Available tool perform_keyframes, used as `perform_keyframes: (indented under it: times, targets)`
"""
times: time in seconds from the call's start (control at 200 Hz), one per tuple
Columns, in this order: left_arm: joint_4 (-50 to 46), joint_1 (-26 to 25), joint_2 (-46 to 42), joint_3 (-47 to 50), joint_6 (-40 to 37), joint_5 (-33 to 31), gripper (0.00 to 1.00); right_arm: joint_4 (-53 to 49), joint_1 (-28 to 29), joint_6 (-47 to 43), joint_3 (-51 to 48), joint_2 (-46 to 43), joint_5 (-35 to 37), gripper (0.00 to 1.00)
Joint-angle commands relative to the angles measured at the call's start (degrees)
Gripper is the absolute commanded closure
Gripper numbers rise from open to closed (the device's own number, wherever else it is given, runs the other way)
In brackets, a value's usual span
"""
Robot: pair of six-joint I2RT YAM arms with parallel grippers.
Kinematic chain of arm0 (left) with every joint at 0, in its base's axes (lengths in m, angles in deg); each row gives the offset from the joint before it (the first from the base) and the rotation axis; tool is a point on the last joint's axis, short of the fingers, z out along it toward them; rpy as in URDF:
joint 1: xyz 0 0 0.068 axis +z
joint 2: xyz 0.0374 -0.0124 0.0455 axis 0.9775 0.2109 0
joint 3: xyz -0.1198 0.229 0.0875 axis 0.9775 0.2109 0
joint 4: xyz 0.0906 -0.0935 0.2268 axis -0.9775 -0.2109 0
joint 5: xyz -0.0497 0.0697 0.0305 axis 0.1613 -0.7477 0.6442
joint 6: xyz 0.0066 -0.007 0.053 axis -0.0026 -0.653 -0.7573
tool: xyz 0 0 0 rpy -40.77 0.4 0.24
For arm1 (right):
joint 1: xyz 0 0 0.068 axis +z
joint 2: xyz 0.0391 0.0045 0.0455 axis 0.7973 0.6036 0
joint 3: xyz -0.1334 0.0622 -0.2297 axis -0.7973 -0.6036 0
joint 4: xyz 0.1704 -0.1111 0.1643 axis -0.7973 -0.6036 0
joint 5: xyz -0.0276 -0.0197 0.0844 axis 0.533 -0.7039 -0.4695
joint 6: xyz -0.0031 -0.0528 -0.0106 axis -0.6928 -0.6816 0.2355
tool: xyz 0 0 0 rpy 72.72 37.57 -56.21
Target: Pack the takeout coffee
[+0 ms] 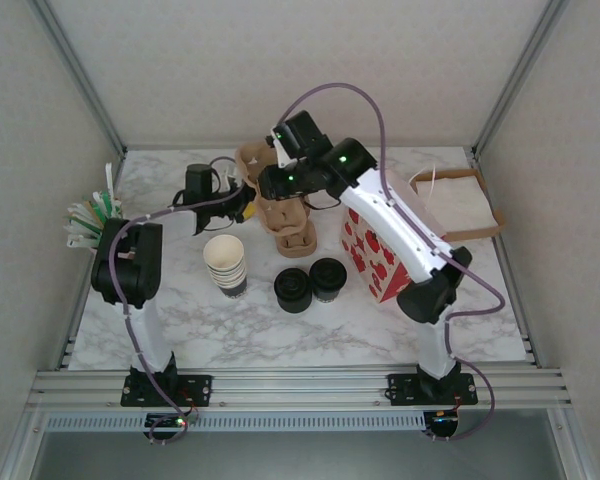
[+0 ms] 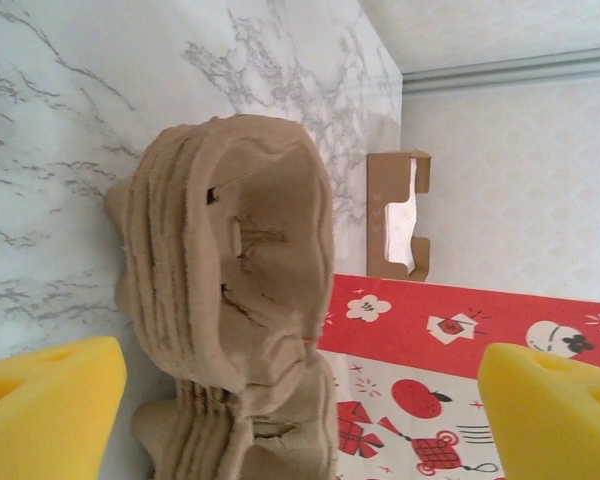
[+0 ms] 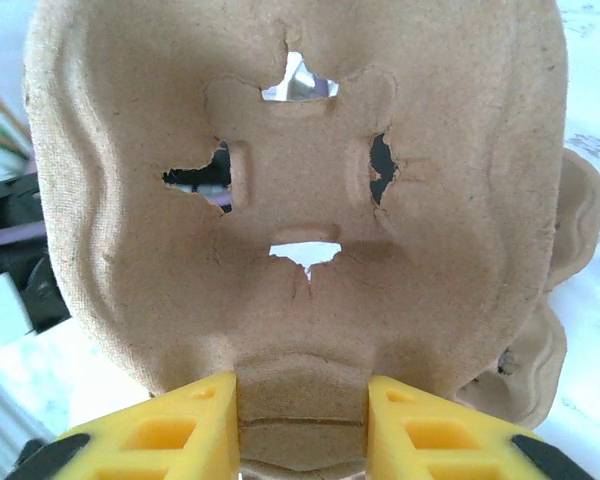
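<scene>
Overhead, marble table [image 1: 280,335], pale walls [image 1: 280,70], cup carrier [image 3: 300,150]

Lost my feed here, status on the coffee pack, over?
Left pincer open, facing carrier stack. Right pincer shut on a pulp carrier. Empty paper cups stacked on table, lid stack alongside.

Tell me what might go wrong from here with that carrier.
The right tool pinches the pulp carrier only by its narrow middle bridge, so it may slip or tear. The left tool stands open by the nested carrier stack, not clamping it, so extra carriers may lift along.
</scene>
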Motion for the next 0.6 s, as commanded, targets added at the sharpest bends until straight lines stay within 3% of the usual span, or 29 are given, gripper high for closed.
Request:
perform_keyframes:
  times: [0.0, 0.325, 0.596]
  targets:
    - [-3.69, 0.11, -4.49, -1.42, -1.56, -2.57, 0.03, 4.31, 0.39, -0.72, -3.5, -6.67, -4.22, 0.68]
    - [-11.65, -0.41, -13.01, -2.15, -3.95, -7.92, 0.0, 6.03, -0.2, -1.74, -12.01, -21.41, -2.3, 0.67]
    - [-20.2, -4.98, -20.37, -6.73, -6.37, -14.02, 0.0, 3.85, -2.88, -2.74, -16.21, -32.16, 2.3, 0.67]
